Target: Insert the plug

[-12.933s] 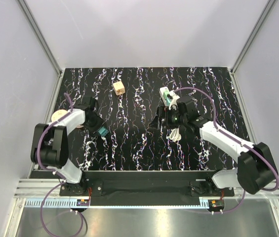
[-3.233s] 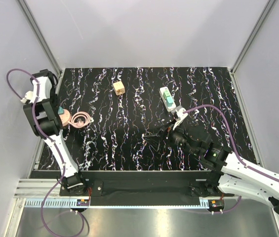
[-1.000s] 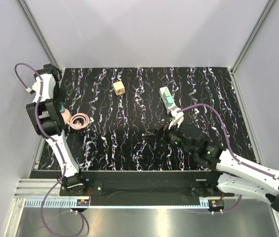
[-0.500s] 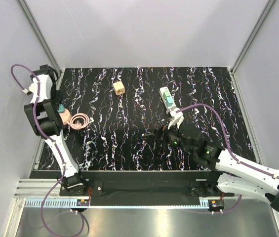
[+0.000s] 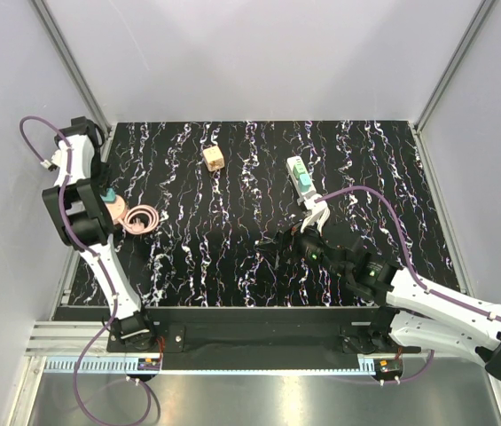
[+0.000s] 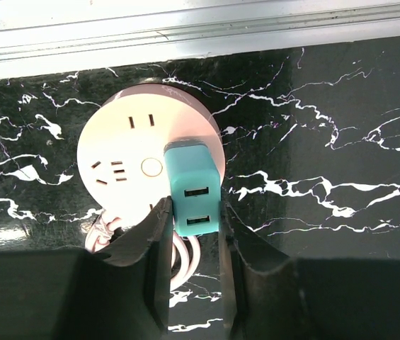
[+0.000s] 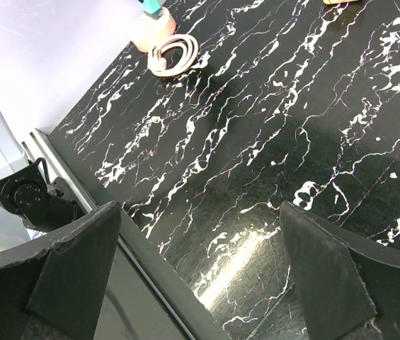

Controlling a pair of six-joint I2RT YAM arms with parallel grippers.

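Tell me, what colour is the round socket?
Pale pink; the socket shows best in the left wrist view.

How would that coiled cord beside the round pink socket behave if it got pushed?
The coiled cord looks thin and loosely looped, so it would probably flex and spread rather than slide whole. It appears to join the round socket, whose teal block the left gripper clamps, so it likely pivots there.

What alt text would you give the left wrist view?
The left gripper grips a teal adapter block with two USB slots, which stands on a round pale-pink socket hub. The hub lies on a black white-veined table near a metal rail, with its cord looped below.
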